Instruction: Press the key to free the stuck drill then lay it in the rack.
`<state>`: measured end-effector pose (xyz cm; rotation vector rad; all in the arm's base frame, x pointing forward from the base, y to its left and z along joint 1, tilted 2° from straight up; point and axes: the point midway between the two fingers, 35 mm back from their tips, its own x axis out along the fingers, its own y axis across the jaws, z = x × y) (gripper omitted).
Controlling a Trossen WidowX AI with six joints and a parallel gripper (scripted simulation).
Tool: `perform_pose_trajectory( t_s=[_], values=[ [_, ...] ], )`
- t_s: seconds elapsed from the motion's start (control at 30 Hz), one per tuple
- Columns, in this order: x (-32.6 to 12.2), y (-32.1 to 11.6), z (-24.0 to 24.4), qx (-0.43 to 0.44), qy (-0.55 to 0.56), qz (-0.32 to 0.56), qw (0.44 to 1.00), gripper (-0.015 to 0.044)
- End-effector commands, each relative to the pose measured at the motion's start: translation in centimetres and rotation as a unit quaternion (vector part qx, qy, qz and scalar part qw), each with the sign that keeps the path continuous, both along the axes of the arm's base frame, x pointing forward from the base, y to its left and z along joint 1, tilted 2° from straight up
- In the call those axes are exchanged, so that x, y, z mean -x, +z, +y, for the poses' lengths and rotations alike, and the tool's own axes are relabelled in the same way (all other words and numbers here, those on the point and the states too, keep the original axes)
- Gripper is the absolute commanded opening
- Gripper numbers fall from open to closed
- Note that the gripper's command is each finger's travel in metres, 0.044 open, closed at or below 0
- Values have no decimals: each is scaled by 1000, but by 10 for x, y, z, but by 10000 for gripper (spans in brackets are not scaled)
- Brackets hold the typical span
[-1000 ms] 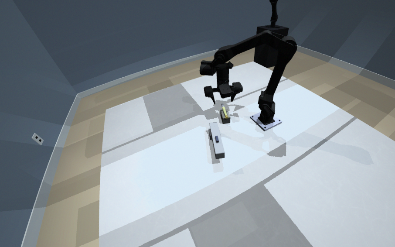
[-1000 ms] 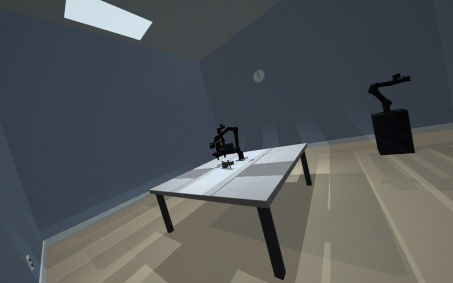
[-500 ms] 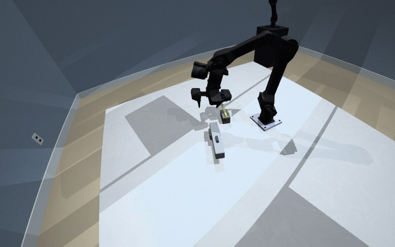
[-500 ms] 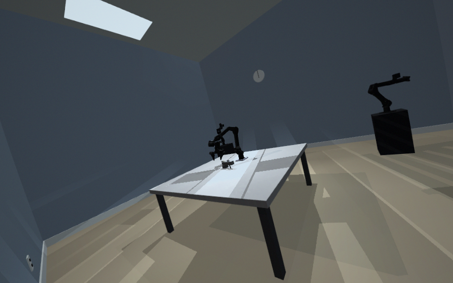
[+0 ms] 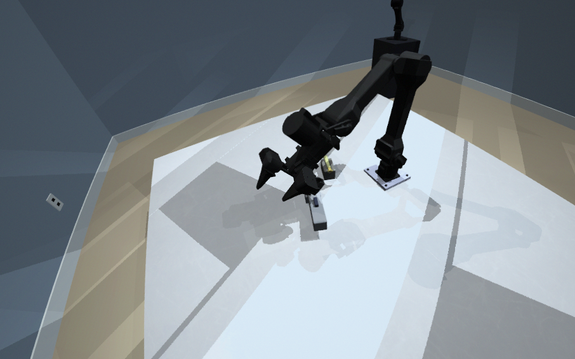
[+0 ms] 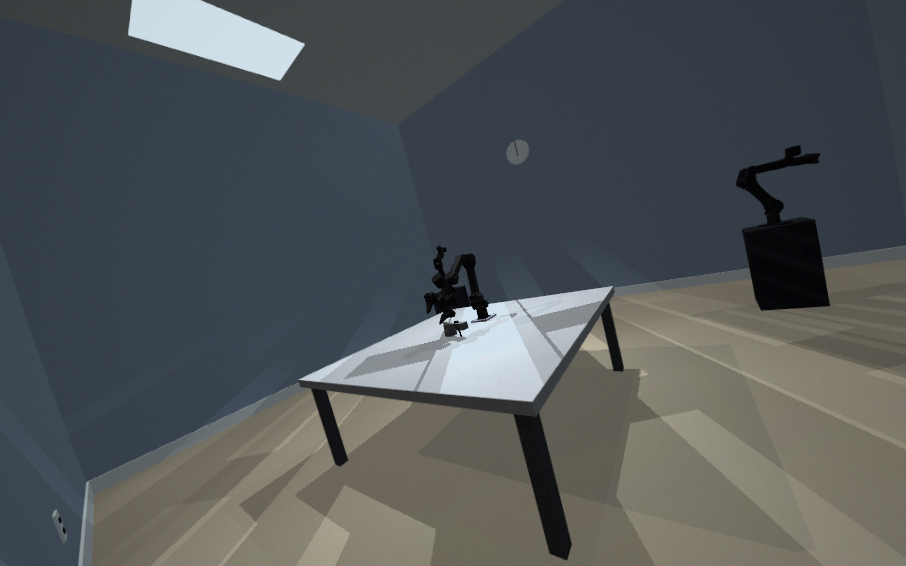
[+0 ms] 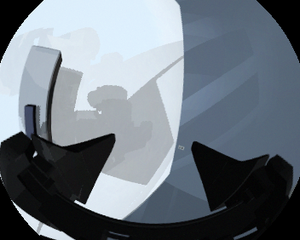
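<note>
The yellow drill [image 5: 328,164] lies in the groove of the small dark grey rack [image 5: 329,176], partly hidden by my arm in the top view. The long pale grey block [image 5: 319,217] [image 7: 40,77] stands on the table, with the dark blue key [image 5: 315,202] [image 7: 30,121] on its top. My gripper [image 5: 271,193] [image 7: 154,142] is open and empty. It is tilted, raised above the table and to the left of the block in the top view. In the wrist view one finger overlaps the block's near end. The drill and rack are out of the wrist view.
My arm stands on a bolted base plate [image 5: 385,182], right of the rack. The table [image 6: 400,384] carries block, rack and arm. Black pedestals bearing other arms stand behind the table [image 5: 182,174] and off to the right in the exterior view.
</note>
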<state>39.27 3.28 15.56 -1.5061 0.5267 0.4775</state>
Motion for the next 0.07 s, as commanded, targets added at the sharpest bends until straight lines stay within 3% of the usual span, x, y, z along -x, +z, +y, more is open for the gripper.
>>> perform_pose_trajectory(
  t_s=[0.0, 0.03],
  values=[
    [-5, 9, 56, -42, 41, -62, 996, 440],
    [-4, 14, 73, -57, 54, -81, 994, 440]
  ],
)
